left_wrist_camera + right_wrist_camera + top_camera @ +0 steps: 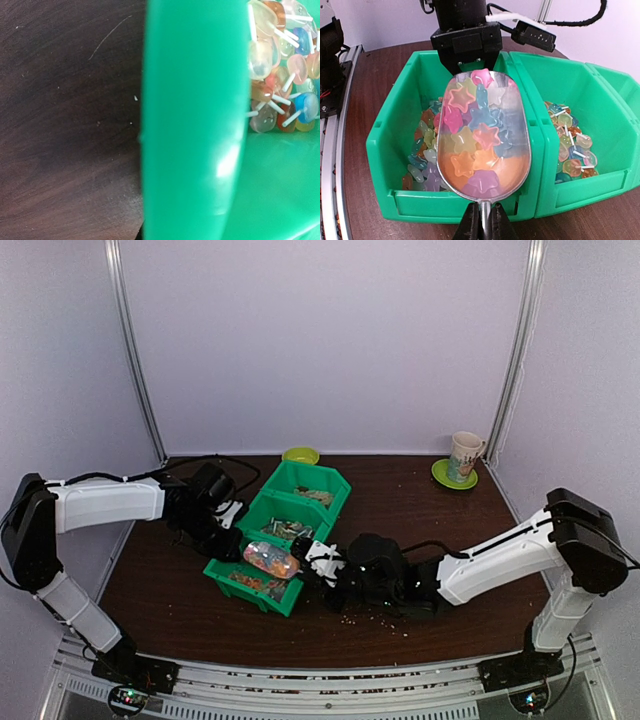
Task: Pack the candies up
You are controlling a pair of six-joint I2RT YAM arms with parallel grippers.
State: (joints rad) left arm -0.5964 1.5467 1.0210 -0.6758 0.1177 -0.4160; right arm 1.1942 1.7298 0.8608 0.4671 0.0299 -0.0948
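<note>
Dark table [420,530] carries a green bin [385,150]; right gripper [482,220] clenches the scoop [516,107] handle, left gripper [467,60] clamps the bin's rim; candies [470,135] seem light, slippery.

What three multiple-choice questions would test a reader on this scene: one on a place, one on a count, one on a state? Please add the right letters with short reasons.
1. Over which bin does the scoop hang?
A. the nearest bin
B. the middle one
C. the farthest one

2. How many green bins stand in the row?
A. two
B. three
C. five

3. In what state is the scoop?
A. empty
B. full of star-shaped candies
C. turned upside down

Answers:
1 A: the right wrist view shows it above the bin of star sweets, which is the one closest to the arm bases in the top view.
2 B: the top view shows three joined in one slanting row.
3 B: coloured stars fill its bowl, open side up.
</note>
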